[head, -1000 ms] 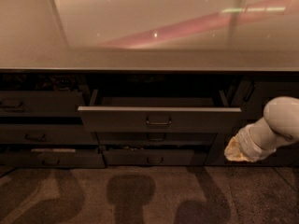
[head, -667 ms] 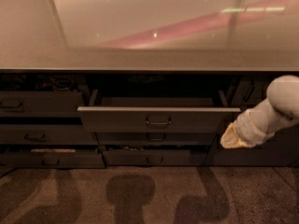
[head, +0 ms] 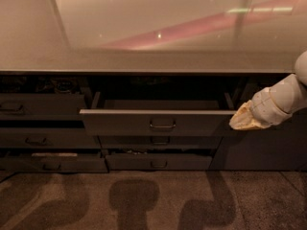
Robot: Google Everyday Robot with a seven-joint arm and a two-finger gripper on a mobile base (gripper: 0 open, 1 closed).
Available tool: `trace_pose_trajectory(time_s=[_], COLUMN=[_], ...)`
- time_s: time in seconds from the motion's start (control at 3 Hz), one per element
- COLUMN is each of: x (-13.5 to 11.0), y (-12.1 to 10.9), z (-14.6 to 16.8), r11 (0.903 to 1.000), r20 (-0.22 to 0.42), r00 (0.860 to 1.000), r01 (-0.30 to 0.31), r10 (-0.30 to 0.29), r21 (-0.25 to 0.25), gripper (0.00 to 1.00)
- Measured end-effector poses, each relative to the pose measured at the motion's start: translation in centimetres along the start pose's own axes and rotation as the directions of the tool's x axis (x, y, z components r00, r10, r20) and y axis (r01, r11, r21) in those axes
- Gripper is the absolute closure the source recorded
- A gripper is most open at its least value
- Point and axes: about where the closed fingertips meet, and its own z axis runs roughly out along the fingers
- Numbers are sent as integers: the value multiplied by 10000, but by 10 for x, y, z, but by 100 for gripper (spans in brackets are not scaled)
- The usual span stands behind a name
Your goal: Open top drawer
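The top drawer (head: 158,122) stands pulled out from under the counter, its dark grey front bearing a small loop handle (head: 162,124) at its centre. Its inside shows as a dark recess behind the front. My gripper (head: 243,120) hangs at the drawer's right end, beside the front's right corner and apart from the handle. It is wrapped in a pale cover on the white arm (head: 283,99) that comes in from the right edge.
A pale glossy counter top (head: 144,32) spans the view above the drawers. Narrower drawers (head: 43,104) stack on the left, lower ones (head: 158,161) sit beneath the open drawer. Speckled floor (head: 153,200) lies in front.
The arm and gripper have risen, from low beside the lower drawers to the level of the open drawer's front. The drawer has not moved.
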Motion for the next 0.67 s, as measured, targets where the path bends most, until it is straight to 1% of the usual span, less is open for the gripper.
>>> trace_pose_trajectory(time_s=[0.33,0.67], x=[-1,-1], y=[5,5], z=[5,5], r11=[9999,9999], r20=[28,26], r00=[10000,10000], r01=[62,61], r10=[-62,-61], r21=[-88,-87], gripper=[100,100])
